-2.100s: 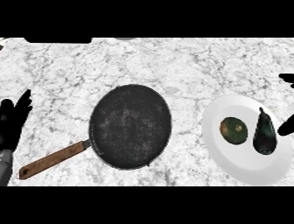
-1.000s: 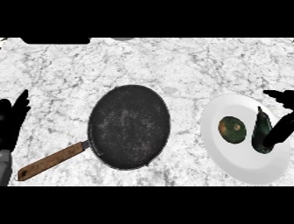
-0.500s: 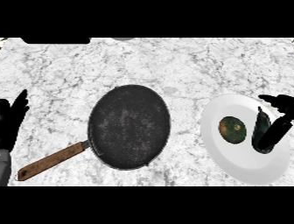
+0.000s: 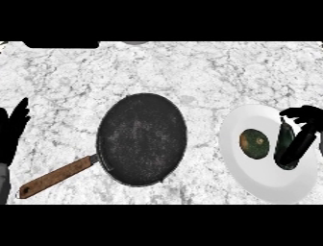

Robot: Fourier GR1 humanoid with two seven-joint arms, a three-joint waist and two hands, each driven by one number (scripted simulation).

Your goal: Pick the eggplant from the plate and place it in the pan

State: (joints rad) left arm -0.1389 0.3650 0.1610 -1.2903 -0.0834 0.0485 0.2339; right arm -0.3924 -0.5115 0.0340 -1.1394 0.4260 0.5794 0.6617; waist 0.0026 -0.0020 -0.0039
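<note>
A dark, elongated eggplant (image 4: 284,138) lies upright on the right half of a white plate (image 4: 264,185) at the right of the counter. My right hand (image 4: 319,121) has come in from the right edge over the plate. Its thumb stretches down along the eggplant's right side and partly covers it, while the fingers reach over the eggplant's top tip. The fingers are not curled round it. A black round pan (image 4: 142,138) with a brown wooden handle (image 4: 54,178) sits in the middle, left of the plate. My left hand (image 4: 5,137) rests open at the left edge, fingers up.
A round green-brown fruit (image 4: 254,143) lies on the plate just left of the eggplant. A dark flat object (image 4: 61,44) shows at the counter's far edge. Bare marble lies between the pan and the plate.
My right hand has moved in from the right edge and down over the plate, bringing its thumb alongside the eggplant. The eggplant, the pan and the left hand have not moved.
</note>
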